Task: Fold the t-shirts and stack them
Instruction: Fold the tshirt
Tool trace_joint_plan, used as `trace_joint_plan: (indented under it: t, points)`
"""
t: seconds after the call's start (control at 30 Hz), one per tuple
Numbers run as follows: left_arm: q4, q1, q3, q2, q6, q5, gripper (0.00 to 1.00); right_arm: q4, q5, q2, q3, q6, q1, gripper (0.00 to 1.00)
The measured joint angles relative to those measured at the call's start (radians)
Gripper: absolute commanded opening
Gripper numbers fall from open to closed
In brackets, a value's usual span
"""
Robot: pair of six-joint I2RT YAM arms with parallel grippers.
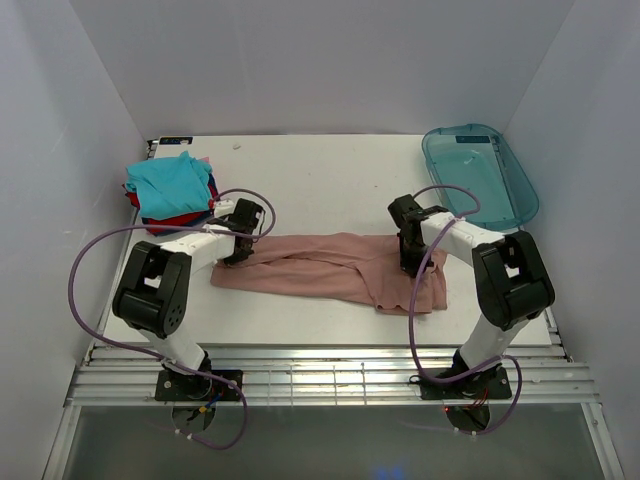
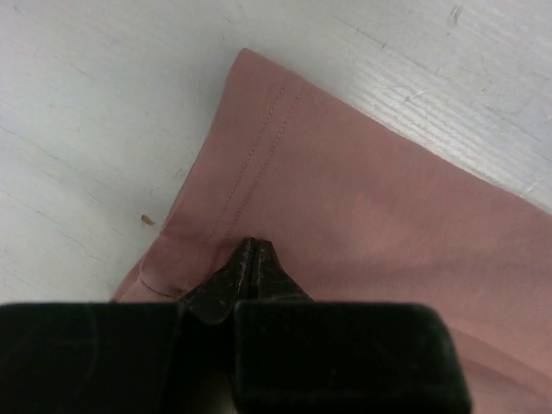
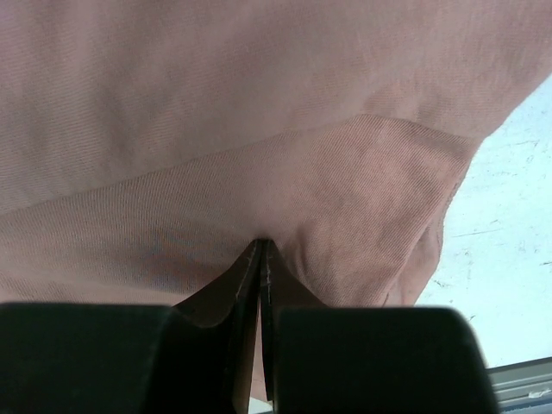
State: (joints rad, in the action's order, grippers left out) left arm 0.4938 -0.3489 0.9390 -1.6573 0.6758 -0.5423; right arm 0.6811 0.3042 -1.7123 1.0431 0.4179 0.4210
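Two pinches hold the pink t-shirt: left gripper at the hem just ahead, right gripper at the sleeve end, ready for folding.

My right gripper has its two black, wedge-shaped fingers pressed flat together, leaving only a hairline seam between them. The tips are nipped into a dusty-pink soft cloth t-shirt, and the fabric puckers slightly just where they meet. The shirt fills nearly all I can see. An upper layer of it ends in an edge slanting up from the left towards the right, then turning down. To the right lies a strip of scuffed white table surface.
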Motion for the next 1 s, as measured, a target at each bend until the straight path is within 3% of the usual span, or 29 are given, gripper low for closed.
trace_joint_plan:
  t: [0.67,1.0]
  points:
    - [-0.027,0.116,0.045,-0.068,0.047,0.042,0.00,-0.032,-0.153,0.014,-0.023,-0.056,-0.105,0.08]
    - [-0.061,0.049,-0.013,-0.041,0.109,-0.039,0.00,0.246,-0.162,-0.249,0.294,-0.113,-0.120,0.08]
